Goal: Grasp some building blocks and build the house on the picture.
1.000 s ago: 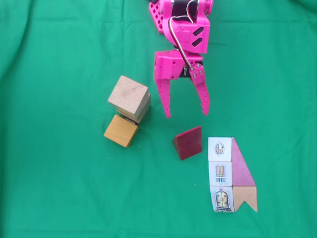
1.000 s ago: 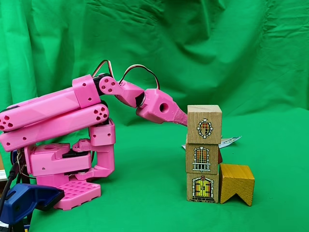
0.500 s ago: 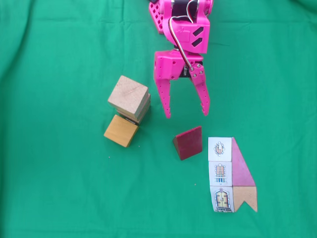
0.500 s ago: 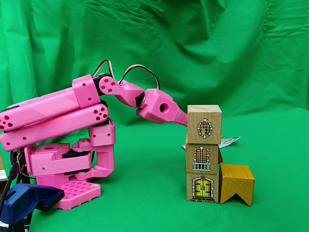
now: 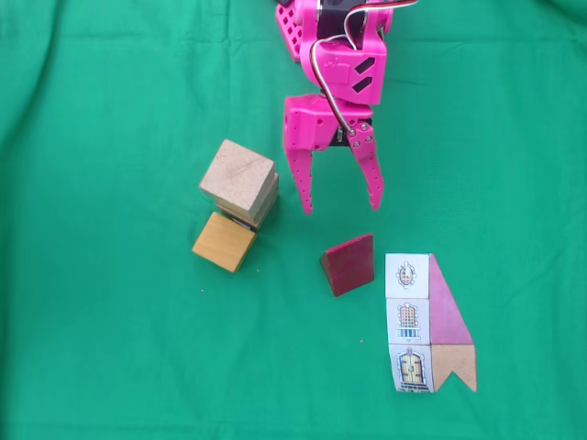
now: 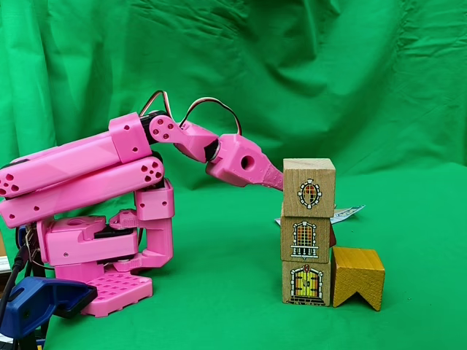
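Observation:
From above, my pink gripper [image 5: 342, 209] hangs open over the green cloth with nothing between its fingers. The dark red wedge [image 5: 348, 264] lies just below its fingertips, apart from them. To the left is the house: a stack of tan cubes [image 5: 238, 181] with an orange-yellow block [image 5: 224, 241] against it. From the side, the stack [image 6: 309, 232] is three cubes tall, with printed windows and a door. The orange block [image 6: 357, 275] has a notch underneath and sits at its right. The picture [image 5: 428, 323] lies flat to the right of the wedge.
The pink arm [image 6: 109, 182] is folded low at the left in the side view, with its base [image 6: 109, 288] on the cloth and a blue clamp [image 6: 40, 302] at the corner. Green cloth [image 5: 110, 348] covers the table and the backdrop.
The gripper has drawn back very slightly toward the arm's base, still open. The blocks and the card have not moved.

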